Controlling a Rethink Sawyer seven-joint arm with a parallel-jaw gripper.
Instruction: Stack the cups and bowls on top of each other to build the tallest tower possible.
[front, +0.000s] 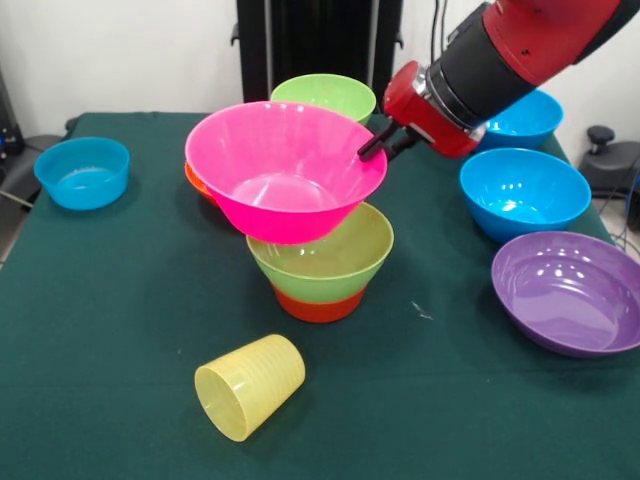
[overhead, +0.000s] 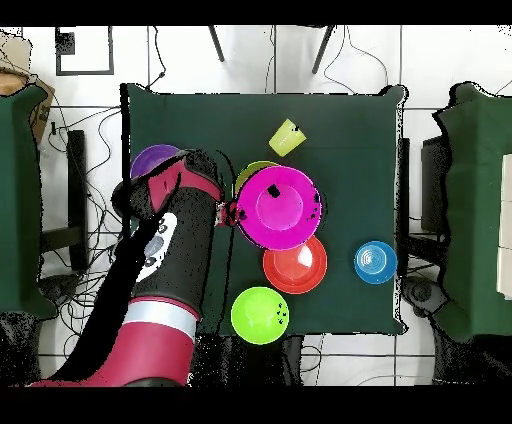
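We see the red and black arm's pincer at the right rim of the large glossy pink plastic bowl, its dark tips clamped on that rim. The pink bowl is held tilted in the air above a lime green plastic bowl, which rests on a small orange bowl as the tower's base. Behind the pink bowl we find a second orange bowl and a second lime green bowl. A translucent pale-yellow ribbed tumbler lies on its side on the green-covered worktop, in front of the tower. Three blue bowls and a wide purple bowl stand apart.
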